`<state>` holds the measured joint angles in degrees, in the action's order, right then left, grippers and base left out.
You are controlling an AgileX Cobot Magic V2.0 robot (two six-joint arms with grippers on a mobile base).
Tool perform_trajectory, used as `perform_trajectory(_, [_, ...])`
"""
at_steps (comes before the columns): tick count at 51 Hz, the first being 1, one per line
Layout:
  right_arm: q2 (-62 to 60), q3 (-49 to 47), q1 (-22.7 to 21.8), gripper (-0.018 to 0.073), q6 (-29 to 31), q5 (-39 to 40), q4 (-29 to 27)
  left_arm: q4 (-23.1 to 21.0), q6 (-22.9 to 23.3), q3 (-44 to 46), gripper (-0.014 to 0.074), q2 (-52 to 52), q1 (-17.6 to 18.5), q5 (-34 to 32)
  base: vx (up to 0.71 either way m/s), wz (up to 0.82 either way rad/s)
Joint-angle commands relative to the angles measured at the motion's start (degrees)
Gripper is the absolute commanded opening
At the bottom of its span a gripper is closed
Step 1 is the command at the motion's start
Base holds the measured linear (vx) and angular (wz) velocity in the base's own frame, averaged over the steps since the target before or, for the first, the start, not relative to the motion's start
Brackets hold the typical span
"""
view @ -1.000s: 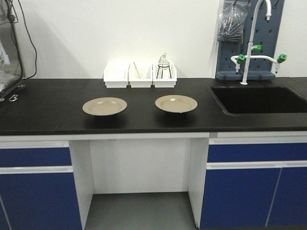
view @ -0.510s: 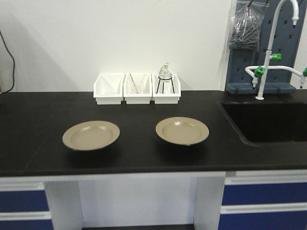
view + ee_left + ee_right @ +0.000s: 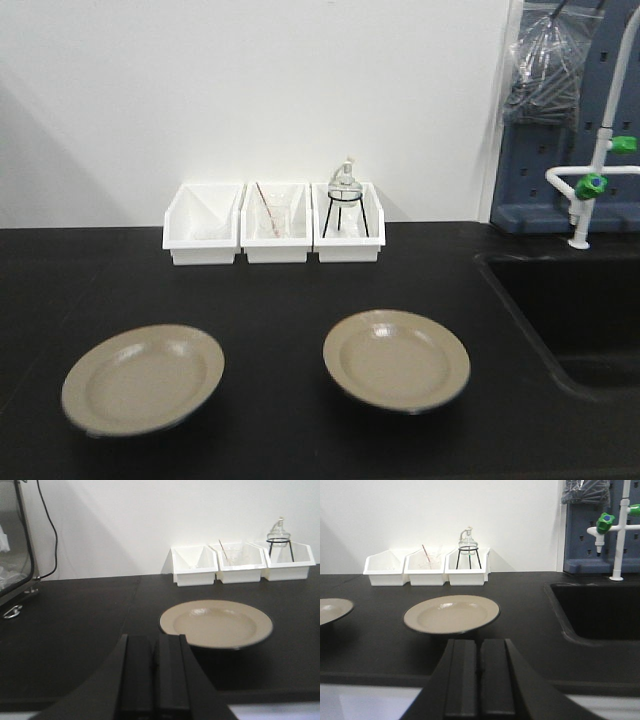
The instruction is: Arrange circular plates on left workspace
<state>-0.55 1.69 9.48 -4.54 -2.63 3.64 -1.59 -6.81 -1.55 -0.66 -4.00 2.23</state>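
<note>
While poised before left plate (image 3: 142, 378) and right plate (image 3: 396, 358) on countertop (image 3: 280, 290): left gripper (image 3: 155, 638), right gripper (image 3: 480, 641) clenched empty.

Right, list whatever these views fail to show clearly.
- Right wrist view: the left plate is cut off by the left edge.
- Front view: the sink is cut off by the right edge.
- Front view: the thin contents of the middle bin are too small to identify.
- Front view: the contents of the hanging bag are blurred.
</note>
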Motion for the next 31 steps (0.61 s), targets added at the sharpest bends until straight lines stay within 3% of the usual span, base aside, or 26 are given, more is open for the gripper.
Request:
perform_trajectory(1, [-0.7, 1.2, -0.2, -0.0002, 0.6, 4.5, 0.7, -0.2, 0.6, -1.1, 0.0000, -0.9, 0.4, -4.8, 0.50, 0.03])
perform_trajectory(31, [-0.7, 1.2, -0.2, -0.0002, 0.6, 4.5, 0.7, -0.2, 0.6, -1.1, 0.0000, -0.9, 0.4, -4.8, 0.41, 0.02])
